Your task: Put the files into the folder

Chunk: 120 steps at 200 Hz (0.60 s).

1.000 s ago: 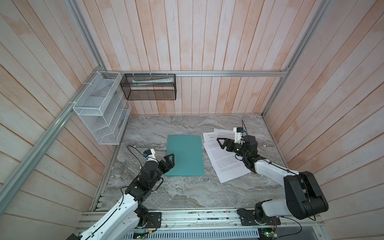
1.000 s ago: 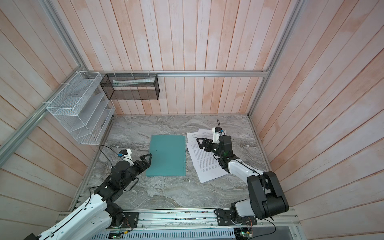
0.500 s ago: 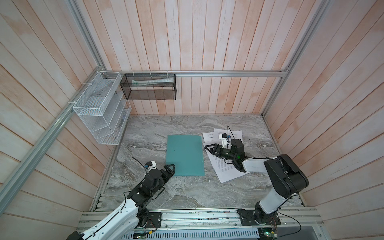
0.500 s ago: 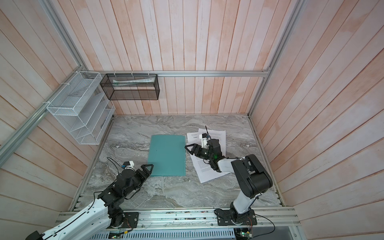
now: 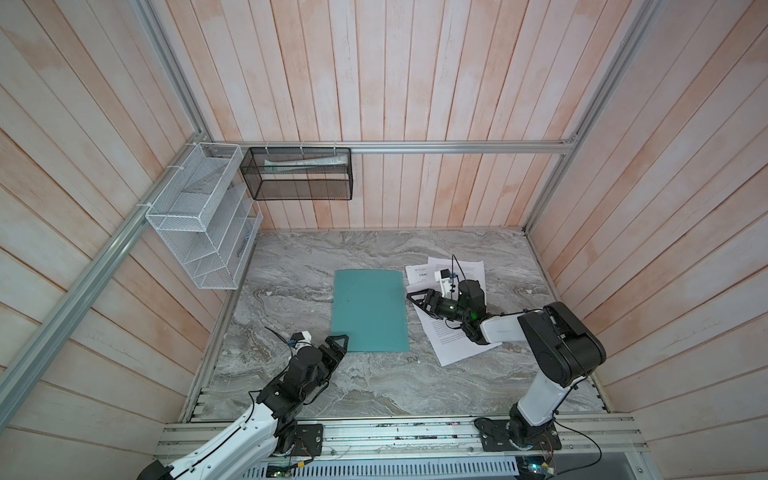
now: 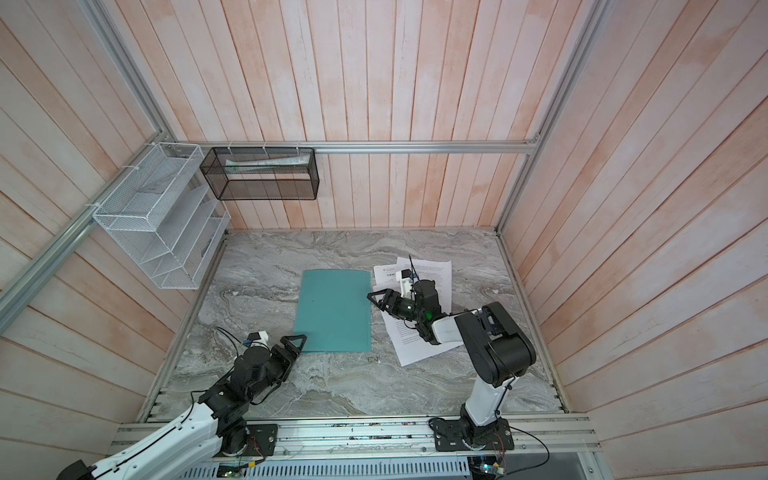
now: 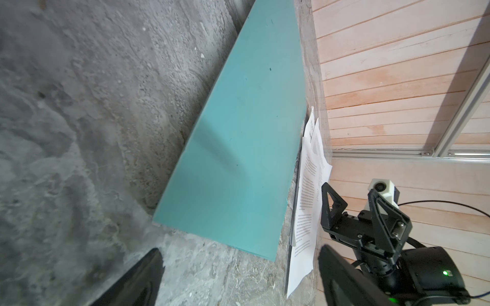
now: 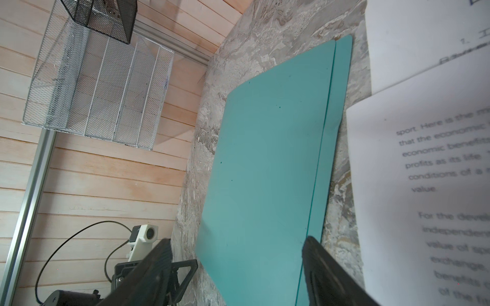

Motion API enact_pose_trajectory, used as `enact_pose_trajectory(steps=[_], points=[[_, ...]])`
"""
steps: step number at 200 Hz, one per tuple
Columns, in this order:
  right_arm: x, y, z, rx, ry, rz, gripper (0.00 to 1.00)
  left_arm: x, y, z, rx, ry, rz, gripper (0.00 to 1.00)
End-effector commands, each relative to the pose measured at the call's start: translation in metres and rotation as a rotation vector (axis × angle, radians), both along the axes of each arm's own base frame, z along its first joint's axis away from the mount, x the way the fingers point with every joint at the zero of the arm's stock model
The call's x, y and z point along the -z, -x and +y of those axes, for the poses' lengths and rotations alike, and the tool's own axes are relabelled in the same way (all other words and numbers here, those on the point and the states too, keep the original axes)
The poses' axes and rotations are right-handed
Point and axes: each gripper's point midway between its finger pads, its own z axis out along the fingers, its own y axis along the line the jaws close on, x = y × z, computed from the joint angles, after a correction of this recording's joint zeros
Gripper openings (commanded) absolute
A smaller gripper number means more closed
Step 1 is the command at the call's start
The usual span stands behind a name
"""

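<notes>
On the left wall hangs a white wire rack (image 5: pixel 198 232). Next to it, on the back wall, is a black mesh basket (image 5: pixel 300 176) with a roll of paper (image 5: pixel 305 163) lying inside.

Below, on the grey marbled counter (image 5: pixel 374 395), the left claw (image 5: pixel 337 341) sits low at the near left corner of the folder (image 5: pixel 370 316). In the left wrist view its fingers (image 7: pixel 140 278) stand wide apart, with nothing between them but counter and that end of the folder. In both top views its tip overlaps the corner, though whether it actually touches the card is hard to say.

The folder lies flat and closed in the middle of the counter, teal, with its long side running away from the robot. The right wrist view shows its top cover sitting slightly askew, so a strip of the lower cover shows along one edge.

Just beside the folder's right edge, about halfway along it, is the right claw (image 5: pixel 417 299). It points toward the folder with its jaws well apart, gripping nothing.

The files (image 5: pixel 453 351) are to the right of the folder, outside it. They are white printed sheets fanned loosely over each other on the counter, the nearest one angled, with the right arm stretched low across them. Their left edges lie close to the folder.
</notes>
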Motion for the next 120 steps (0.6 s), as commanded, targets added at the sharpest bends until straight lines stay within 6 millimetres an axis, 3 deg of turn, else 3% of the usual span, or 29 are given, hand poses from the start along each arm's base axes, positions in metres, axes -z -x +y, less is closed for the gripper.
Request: enact_pose_trajectory(steps=[1,82,100,120], points=[[-0.005,-0.001,0.006,-0.022,-0.023,-0.015,0.75,-0.001,-0.002,-0.004,0.003,0.026,-0.017,0.93],[0.0,-0.006,0.009,-0.029,-0.018,-0.016,0.72,0.003,-0.011,-0.008,0.007,0.025,-0.033,0.91],[0.0,-0.017,0.011,-0.032,0.026,-0.029,0.72,0.002,-0.013,-0.008,0.003,0.026,-0.038,0.91],[0.0,-0.044,0.016,-0.041,0.156,-0.063,0.72,0.003,-0.015,-0.006,-0.008,0.026,-0.052,0.91]])
